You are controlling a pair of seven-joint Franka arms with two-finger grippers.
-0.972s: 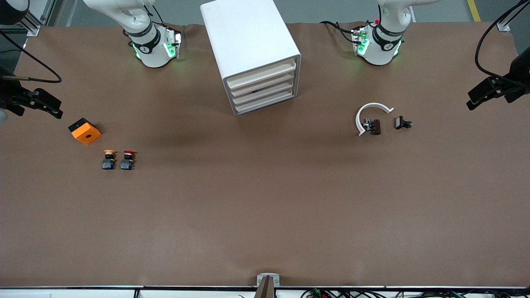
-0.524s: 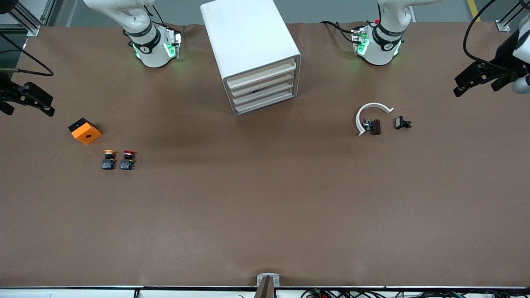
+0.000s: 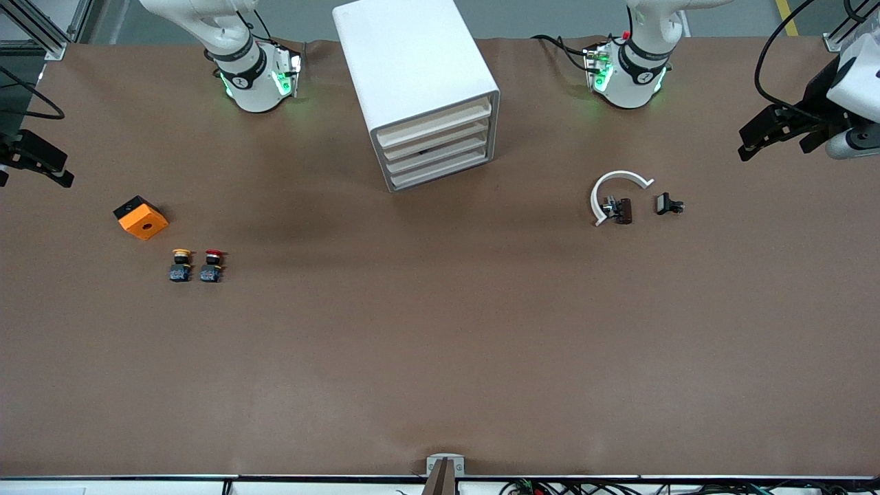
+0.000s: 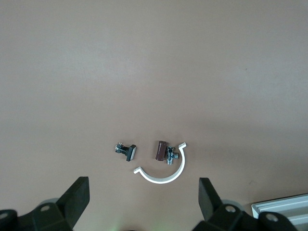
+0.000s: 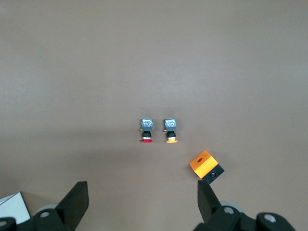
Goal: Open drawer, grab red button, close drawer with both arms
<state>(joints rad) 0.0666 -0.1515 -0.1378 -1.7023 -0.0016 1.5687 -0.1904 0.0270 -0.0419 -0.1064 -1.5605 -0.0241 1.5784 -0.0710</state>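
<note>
so nothing's being touched yet; the drawer unit (image 3: 419,89) is sitting shut between the two arm bases, all four drawer fronts flush, facing the front camera at a slight angle toward the left arm's end; the button (image 3: 212,265) is lying out on the table (image 3: 440,357) toward the right arm's end, red cap pointing toward the robots' bases, body toward the front camera, so its long axis is running base-to-camera; the yellow-capped button (image 3: 181,265) is lying just beside it the same way, and the orange cube (image 3: 140,217) is sitting near both, farther from the camera.

the right gripper (image 3: 34,158) is hanging over the table's edge at its own end, jaws spread wide and holding nothing; the left gripper (image 3: 777,127) is likewise over the opposite end, wide open and empty; so the right arm is clearly the nearer one to the button, and I'm guessing the left one is taking the drawer.

near the left arm's end a white curved clip (image 3: 614,189) and a small black part (image 3: 667,204) are lying around.

compared to a second ago, both grippers are sitting higher in the front view, drifting toward the bases; everything on the table is staying put.
</note>
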